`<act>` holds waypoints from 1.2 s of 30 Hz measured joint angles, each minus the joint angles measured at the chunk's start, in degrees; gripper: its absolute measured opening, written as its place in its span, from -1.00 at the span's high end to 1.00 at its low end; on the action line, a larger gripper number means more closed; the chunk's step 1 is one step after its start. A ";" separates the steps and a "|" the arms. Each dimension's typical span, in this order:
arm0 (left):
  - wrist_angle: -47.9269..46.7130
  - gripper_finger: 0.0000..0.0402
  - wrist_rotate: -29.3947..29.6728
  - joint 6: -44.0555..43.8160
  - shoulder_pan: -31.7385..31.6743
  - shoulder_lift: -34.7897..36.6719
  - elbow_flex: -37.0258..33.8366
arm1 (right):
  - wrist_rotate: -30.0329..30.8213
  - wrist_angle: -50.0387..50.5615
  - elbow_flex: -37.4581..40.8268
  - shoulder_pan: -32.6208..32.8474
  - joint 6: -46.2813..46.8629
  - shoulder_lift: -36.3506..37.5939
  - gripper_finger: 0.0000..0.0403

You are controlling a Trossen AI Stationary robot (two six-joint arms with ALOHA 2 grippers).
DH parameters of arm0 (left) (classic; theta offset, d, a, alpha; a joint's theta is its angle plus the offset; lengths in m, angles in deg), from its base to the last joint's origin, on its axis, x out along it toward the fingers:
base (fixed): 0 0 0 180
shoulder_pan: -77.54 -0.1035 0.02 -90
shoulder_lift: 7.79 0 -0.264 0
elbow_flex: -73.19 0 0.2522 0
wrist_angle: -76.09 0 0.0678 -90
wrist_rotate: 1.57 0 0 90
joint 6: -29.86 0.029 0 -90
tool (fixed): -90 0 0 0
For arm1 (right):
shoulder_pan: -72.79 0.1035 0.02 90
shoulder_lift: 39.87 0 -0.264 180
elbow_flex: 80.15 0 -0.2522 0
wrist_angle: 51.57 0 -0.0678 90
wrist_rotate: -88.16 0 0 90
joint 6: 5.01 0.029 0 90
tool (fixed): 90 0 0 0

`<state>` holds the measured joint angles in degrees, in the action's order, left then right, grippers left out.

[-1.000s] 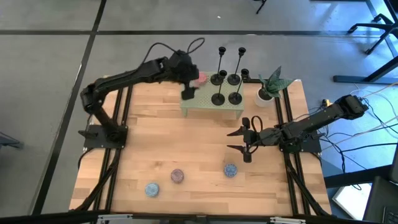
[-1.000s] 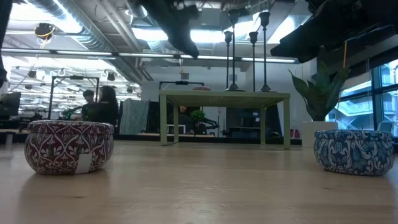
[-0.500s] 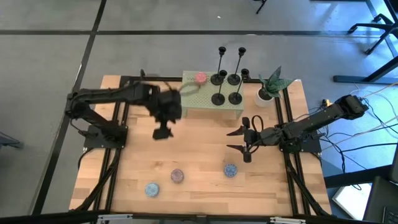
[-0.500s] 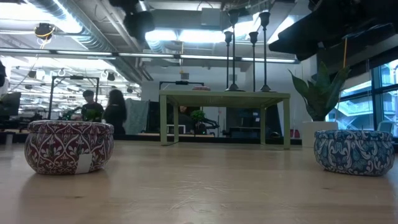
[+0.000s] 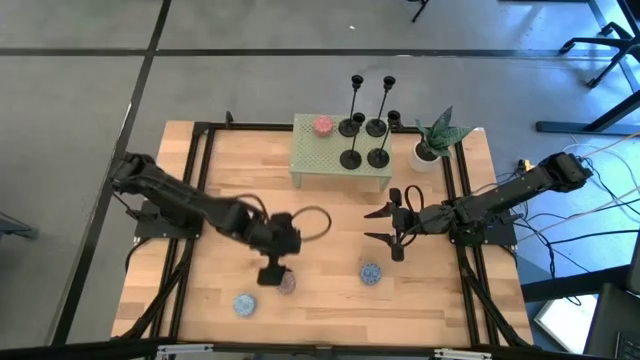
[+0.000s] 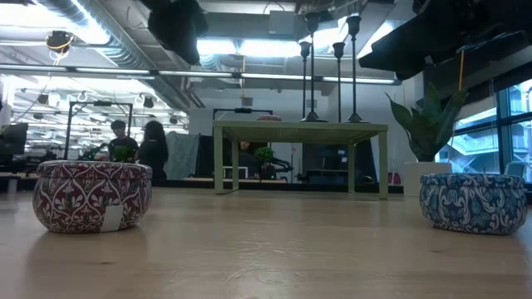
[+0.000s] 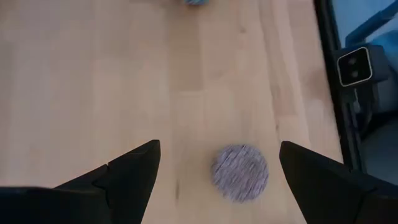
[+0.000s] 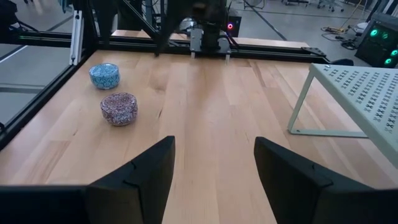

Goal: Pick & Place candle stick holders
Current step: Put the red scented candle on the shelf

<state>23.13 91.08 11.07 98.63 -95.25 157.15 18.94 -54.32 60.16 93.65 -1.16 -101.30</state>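
Several black candle stick holders [image 5: 363,142] stand by their round bases on a pale green perforated stand [image 5: 320,165] at the table's far side; in the low view their stems [image 6: 332,66] rise above the stand top. My left gripper [image 5: 272,274] is open and empty, hovering over a pink speckled disc [image 7: 239,172], its fingers well above it without touching. My right gripper [image 5: 380,225] is open and empty at the table's right middle, pointing toward the left edge.
A pink disc [image 5: 322,125] lies on the stand's far left corner. Blue speckled discs lie near the front edge [image 5: 244,304] and front centre [image 5: 371,273]. A potted plant [image 5: 432,140] stands right of the stand. People show in the room behind.
My left gripper has swung from the stand's far left corner toward the table's near edge and now hovers over the pink disc near the front. The pink disc on the stand has stayed where it was. The holders have not moved.
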 joint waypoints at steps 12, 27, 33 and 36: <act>8.04 -0.63 7.47 -2.61 10.60 -11.76 -0.56 | 0.16 -0.28 0.00 0.00 -0.01 0.00 -0.12; 7.44 -0.63 10.11 -19.52 11.77 -18.34 -0.56 | -0.02 -0.11 0.00 -0.02 -0.06 0.00 -0.12; 5.22 -0.63 11.24 -19.91 11.82 -18.34 1.44 | -0.04 0.07 0.00 0.00 -0.06 0.00 -0.12; 2.93 -0.63 10.92 -21.58 11.82 -18.34 2.80 | -0.04 0.07 0.00 0.00 -0.06 0.00 -0.12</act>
<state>26.06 102.00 -10.50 110.45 -113.59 159.96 18.89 -54.25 60.16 93.65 -1.22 -101.30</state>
